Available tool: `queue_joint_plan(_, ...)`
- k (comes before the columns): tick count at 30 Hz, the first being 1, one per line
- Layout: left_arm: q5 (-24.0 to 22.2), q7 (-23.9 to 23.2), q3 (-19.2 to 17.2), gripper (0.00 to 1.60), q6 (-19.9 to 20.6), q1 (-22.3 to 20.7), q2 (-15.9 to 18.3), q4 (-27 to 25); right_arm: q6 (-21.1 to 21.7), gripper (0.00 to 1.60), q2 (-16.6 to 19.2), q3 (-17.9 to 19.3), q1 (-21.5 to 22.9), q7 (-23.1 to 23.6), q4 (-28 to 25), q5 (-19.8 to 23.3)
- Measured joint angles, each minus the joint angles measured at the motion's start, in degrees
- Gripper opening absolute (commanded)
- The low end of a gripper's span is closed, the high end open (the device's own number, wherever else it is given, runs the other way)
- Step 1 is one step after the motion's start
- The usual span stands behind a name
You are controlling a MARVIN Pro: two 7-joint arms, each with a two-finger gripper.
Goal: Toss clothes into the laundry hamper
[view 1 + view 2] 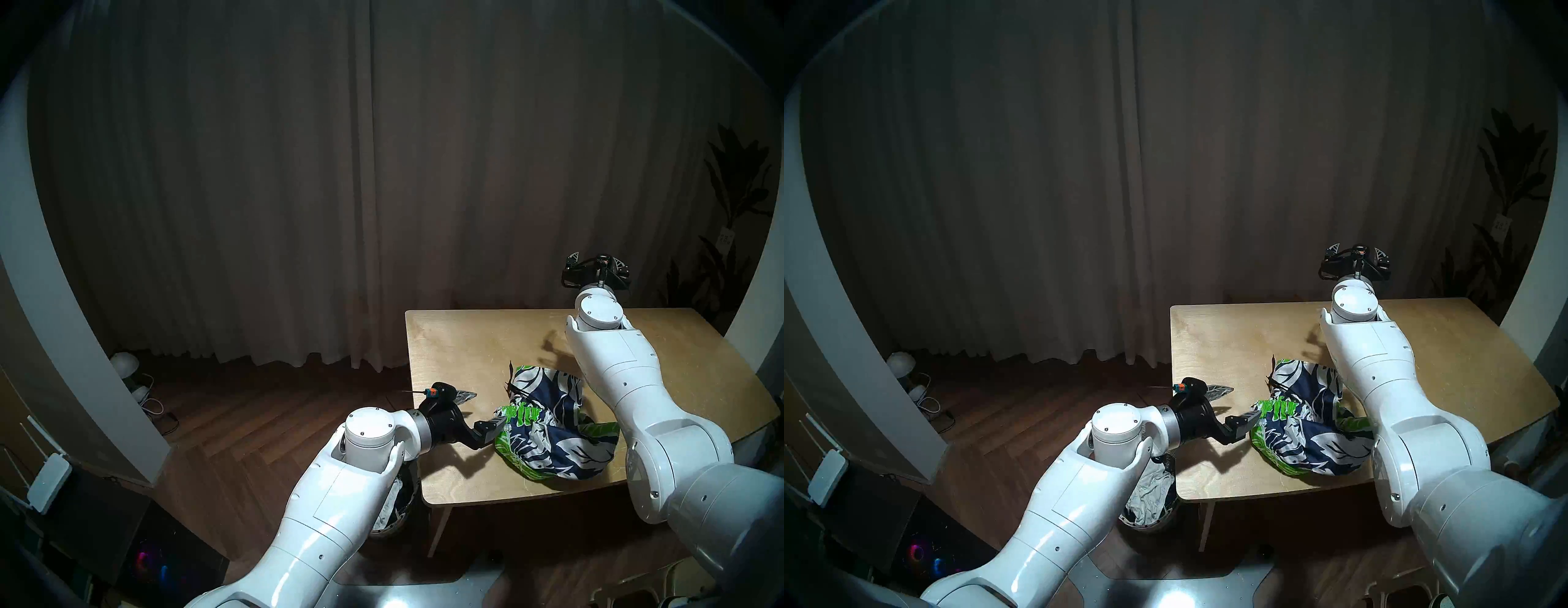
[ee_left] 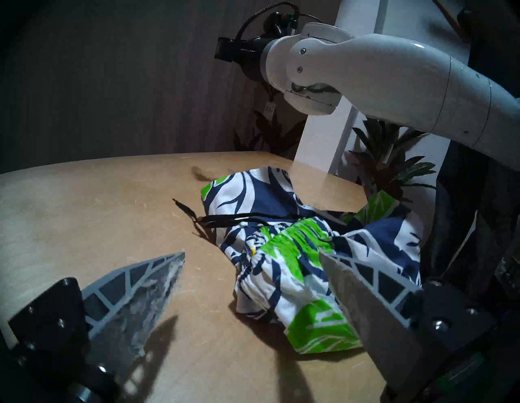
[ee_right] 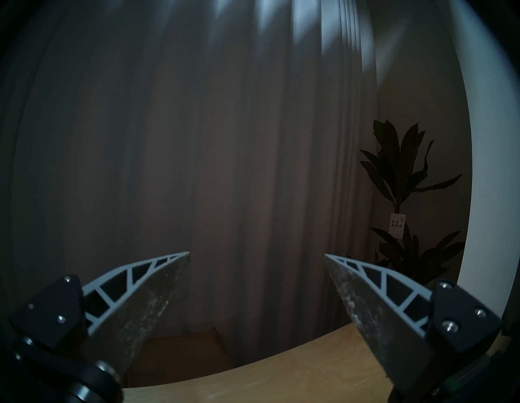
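One leaf-print garment [image 1: 555, 429] on the desk [image 1: 458, 352], near the front edge. Left gripper [image 1: 481, 409] spread wide at its left side, one finger [image 2: 363, 295] touching the fabric, nothing gripped. Right gripper [image 1: 596, 265] wide open and empty above the back edge. Hamper [image 1: 1168, 516] on the floor by the front-left corner, one white garment [image 1: 1151, 494] inside

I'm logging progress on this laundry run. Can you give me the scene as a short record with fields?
on table: leaf-print garment, crumpled, on the wooden table
hamper: laundry hamper on the floor by the table's near left corner, mostly hidden by the left arm
in hamper: white garment plus dark fabric
left gripper: open, one finger at the garment's green waistband
right gripper: open, empty, raised above the table's far edge
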Motion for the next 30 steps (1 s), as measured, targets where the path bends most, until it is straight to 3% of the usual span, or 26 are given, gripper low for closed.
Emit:
queue_joint_plan(13, -1.49, -4.86, 1.83, 1.6, -0.92, -1.98, -0.3, 2.05, 4.68, 1.6, 2.03, 1.67, -3.96, 0.69, -9.18, 0.16)
queue_joint_plan(24, 4.68, 0.05, 4.5, 1.6, -4.15, -6.46, -2.0, 14.15, 8.1, 1.6, 2.59, 3.63, -9.24, -0.23, -16.31, 2.39)
queue_joint_plan(26, 5.14, 0.54, 4.81, 0.69, -4.75, -7.17, -2.44, 15.59, 8.52, 1.6, 2.72, 4.0, -10.09, -0.44, -17.44, 2.76)
queue_joint_plan(27, 5.34, 0.71, 4.92, 0.0, -5.07, -7.58, -2.65, 16.23, 8.75, 1.6, 2.81, 4.23, -10.56, -0.56, -18.12, 2.98)
queue_joint_plan(30, 5.57, 0.78, 5.01, 0.0, -5.75, -8.15, -2.84, 17.01, 9.14, 1.6, 2.97, 4.66, -11.33, -0.73, -19.25, 3.4)
